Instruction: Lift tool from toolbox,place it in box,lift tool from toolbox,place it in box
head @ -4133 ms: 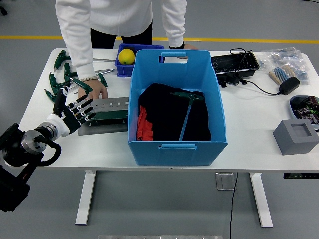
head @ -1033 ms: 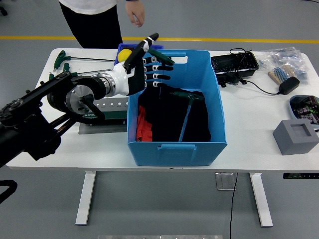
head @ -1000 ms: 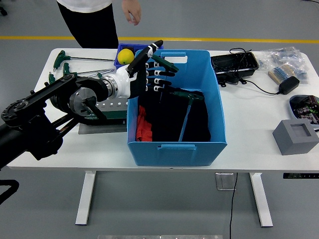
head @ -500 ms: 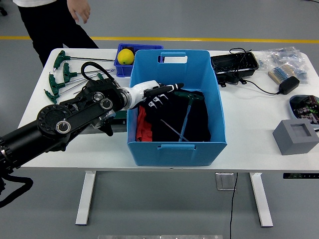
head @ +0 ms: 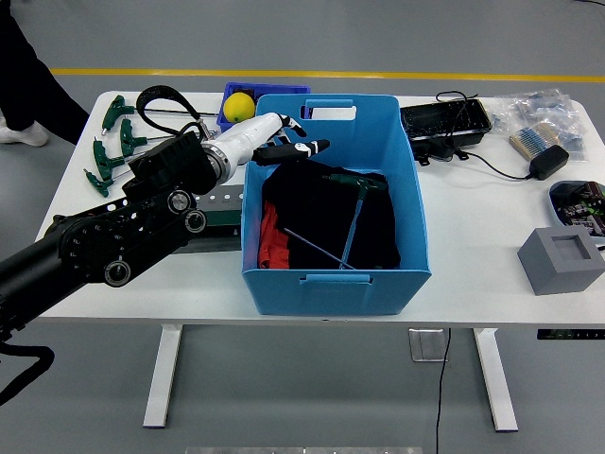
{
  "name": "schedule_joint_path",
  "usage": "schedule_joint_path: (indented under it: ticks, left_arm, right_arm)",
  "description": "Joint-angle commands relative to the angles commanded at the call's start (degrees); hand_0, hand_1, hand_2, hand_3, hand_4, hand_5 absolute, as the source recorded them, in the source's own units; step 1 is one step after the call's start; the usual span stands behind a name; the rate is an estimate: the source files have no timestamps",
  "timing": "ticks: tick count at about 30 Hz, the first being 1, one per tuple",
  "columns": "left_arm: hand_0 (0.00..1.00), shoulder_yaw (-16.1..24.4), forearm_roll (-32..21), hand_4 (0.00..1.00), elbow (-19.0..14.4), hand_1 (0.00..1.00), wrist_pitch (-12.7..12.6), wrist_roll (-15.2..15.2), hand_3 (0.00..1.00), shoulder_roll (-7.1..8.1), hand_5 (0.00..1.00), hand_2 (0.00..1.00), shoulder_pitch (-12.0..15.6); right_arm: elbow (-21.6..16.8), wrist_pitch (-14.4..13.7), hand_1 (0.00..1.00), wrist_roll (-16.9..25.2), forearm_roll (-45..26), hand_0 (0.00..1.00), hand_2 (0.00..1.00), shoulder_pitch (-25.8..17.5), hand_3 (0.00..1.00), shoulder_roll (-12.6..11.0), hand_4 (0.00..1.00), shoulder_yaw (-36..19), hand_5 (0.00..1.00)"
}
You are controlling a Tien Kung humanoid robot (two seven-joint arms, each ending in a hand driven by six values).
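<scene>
Your left hand (head: 284, 144) hangs over the blue box's (head: 336, 280) left rim, fingers (head: 307, 148) stretched out flat and holding nothing; its thumb side is hard to make out. Two T-handle tools (head: 352, 219) lie crossed inside on dark cloth (head: 312, 213). The toolbox (head: 222, 203) sits mostly hidden behind your arm, with more green-handled tools (head: 112, 142) left of it.

1. The toolbox (head: 222, 202) is largely hidden behind the left arm (head: 113, 241).
2. The left arm runs off the frame's left edge.
3. The person (head: 28, 80) is cropped at the top-left corner.
4. The blue tray (head: 579, 203) is cut by the right edge.
</scene>
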State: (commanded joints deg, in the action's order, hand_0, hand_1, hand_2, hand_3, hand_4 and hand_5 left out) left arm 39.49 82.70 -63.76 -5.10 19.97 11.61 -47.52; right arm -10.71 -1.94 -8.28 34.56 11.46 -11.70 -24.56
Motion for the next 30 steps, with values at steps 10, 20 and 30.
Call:
schedule_joint_path:
  ticks: [10,20,30]
  left_arm:
    - [0.439,24.1,-15.5,0.845,-6.4,0.526,-5.4,-9.7,0.728,0.28,0.949,0.626,19.5]
    - [0.452,47.3,-31.0,0.840,-10.8,0.521,-6.9,-23.2,0.693,-2.70,0.917,0.614,42.8]
    - [0.516,54.2,-30.0,0.828,-7.6,0.560,-6.9,-25.6,0.689,-6.29,0.897,0.638,55.2]
  right_arm:
    - [-0.1,-0.9,0.680,0.7,-2.2,0.701,0.748,-0.7,0.587,0.3,0.841,1.0,0.682]
    - [-0.4,-2.0,0.680,1.2,-4.4,0.696,0.748,-1.3,0.587,0.8,0.842,2.2,0.682]
    - [-1.0,-3.2,0.678,0.8,-3.6,0.697,0.748,-1.7,0.586,1.1,0.841,1.9,0.681]
